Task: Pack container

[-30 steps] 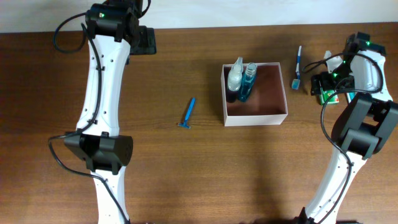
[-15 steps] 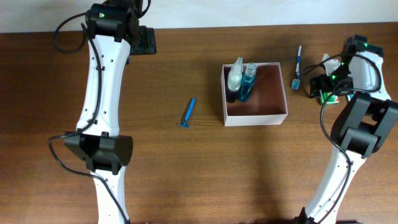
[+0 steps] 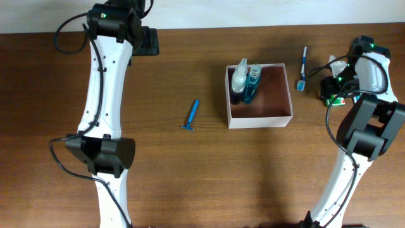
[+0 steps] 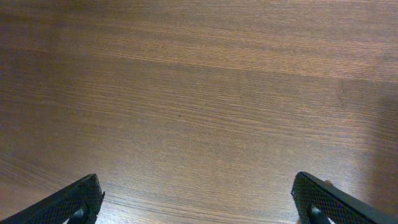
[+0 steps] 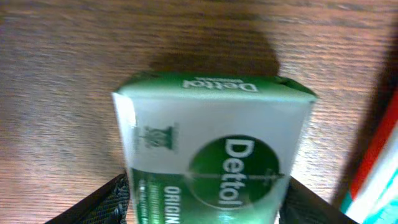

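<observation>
The container (image 3: 260,119) is a square white-walled box with a reddish-brown inside, at the table's middle right. A clear bottle (image 3: 238,79) and a blue bottle (image 3: 252,82) lie in its left part. My right gripper (image 3: 331,90) is to its right, shut on a green Dettol soap packet (image 3: 335,99). In the right wrist view the packet (image 5: 211,143) fills the gap between both fingers (image 5: 205,202) and throws a shadow on the wood. My left gripper (image 4: 199,202) is open and empty over bare wood at the back left (image 3: 147,41).
A blue razor (image 3: 190,116) lies on the table left of the container. A blue toothbrush (image 3: 303,68) lies between the container and my right gripper. A red, white and teal pack (image 5: 379,168) sits just right of the soap packet.
My right gripper has closed on the soap packet. The left arm has not moved.
</observation>
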Robot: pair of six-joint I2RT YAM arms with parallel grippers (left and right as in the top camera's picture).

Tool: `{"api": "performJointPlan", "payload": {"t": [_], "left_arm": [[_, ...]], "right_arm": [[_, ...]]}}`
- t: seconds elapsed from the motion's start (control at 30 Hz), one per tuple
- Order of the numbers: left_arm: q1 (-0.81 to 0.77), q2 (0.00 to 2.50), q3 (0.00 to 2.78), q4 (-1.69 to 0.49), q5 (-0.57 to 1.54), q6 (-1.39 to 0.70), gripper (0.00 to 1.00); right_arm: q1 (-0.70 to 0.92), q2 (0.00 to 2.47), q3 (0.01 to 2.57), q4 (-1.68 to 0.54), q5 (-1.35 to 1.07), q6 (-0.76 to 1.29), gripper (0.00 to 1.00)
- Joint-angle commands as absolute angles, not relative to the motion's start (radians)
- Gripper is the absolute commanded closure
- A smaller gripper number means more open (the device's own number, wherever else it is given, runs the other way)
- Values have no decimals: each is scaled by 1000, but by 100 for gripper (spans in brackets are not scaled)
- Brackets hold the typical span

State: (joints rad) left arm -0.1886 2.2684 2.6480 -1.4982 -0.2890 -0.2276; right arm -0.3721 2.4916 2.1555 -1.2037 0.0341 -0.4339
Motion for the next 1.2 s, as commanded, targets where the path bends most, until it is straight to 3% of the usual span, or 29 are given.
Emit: {"api": "performJointPlan", "payload": {"t": [0.0,0.37,0.83,1.17], "left_arm": [[-187,2262,2647,-1496,-300,-222,1],[-187,2262,2647,-1496,-300,-222,1],[-187,2262,2647,-1496,-300,-222,1],[-187,2262,2647,-1496,-300,-222,1]], "right_arm": [[-373,2511,2148,-1208,72,-437,31],[-373,2511,2148,-1198,44,-437,49],[-359,2506,2188,-1224,4,-403,48],[-297,2486,2424,-1488,4,-371,49]]}}
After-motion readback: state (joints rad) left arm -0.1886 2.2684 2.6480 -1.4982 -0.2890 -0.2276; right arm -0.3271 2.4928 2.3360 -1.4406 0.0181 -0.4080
